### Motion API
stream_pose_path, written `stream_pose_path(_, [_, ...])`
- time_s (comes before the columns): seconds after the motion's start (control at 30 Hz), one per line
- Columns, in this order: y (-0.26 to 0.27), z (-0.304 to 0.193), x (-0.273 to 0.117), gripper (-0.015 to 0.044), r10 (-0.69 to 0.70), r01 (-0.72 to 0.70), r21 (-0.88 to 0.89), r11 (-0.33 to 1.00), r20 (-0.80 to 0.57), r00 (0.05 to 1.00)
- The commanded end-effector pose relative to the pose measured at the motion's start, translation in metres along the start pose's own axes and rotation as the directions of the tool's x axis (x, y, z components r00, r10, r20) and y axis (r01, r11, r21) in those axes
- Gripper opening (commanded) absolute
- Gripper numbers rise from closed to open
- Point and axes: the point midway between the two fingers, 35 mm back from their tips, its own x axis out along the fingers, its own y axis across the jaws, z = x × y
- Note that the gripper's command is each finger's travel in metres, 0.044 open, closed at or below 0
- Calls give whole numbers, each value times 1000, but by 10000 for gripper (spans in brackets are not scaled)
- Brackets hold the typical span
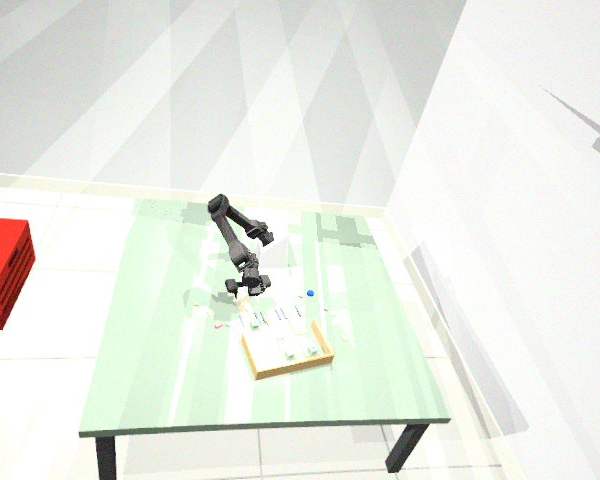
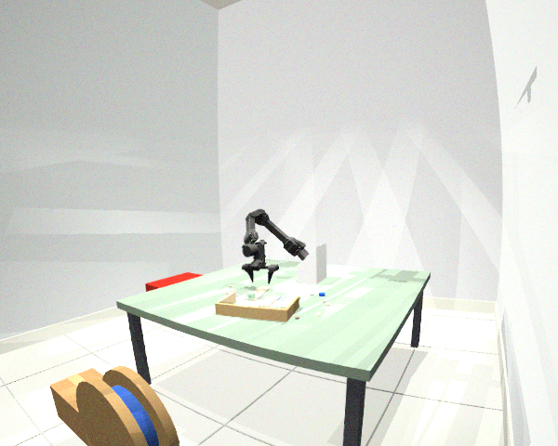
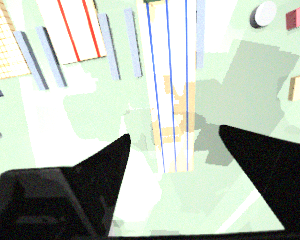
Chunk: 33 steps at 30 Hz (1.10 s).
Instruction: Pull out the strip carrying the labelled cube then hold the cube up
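My gripper [image 1: 247, 293] [image 2: 260, 282] [image 3: 173, 133] is open and empty, its fingertips on either side of the near end of a blue-lined strip [image 3: 178, 60] [image 1: 242, 303], seemingly above it. That strip sticks out farthest from the tray. A pale green cube [image 1: 254, 323] [image 2: 251, 296] stands on its far part; a dark edge, perhaps the cube's, shows at the top of the wrist view. A red-lined strip [image 3: 80, 27] and a grid-patterned strip [image 3: 2, 45] lie to its left in the wrist view. Two more pale cubes [image 1: 289, 353] [image 1: 312, 349] stand inside the tray. No label is readable.
The wooden-walled tray [image 1: 295, 366] [image 2: 255, 310] is open toward the arm. Slate-blue rails [image 3: 109, 47] flank the strips. A white panel [image 1: 274, 253] [image 2: 320, 264] stands by the arm. A blue piece [image 1: 310, 292] [image 2: 322, 294], a pink block [image 3: 299, 17] and a grey disc [image 3: 265, 14] lie around.
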Motion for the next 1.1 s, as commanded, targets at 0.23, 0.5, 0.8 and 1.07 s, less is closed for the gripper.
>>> stream_pose_path(0.23, [0, 41, -5, 440, -4, 4, 7, 1000, 3, 1000])
stream_pose_path(0.5, [1, 71, -9, 440, -4, 4, 8, 1000, 4, 1000])
stream_pose_path(0.8, [1, 105, -14, 440, -4, 4, 9, 1000, 5, 1000])
stream_pose_path(1.07, [0, 132, -19, 440, -4, 4, 10, 1000, 6, 1000])
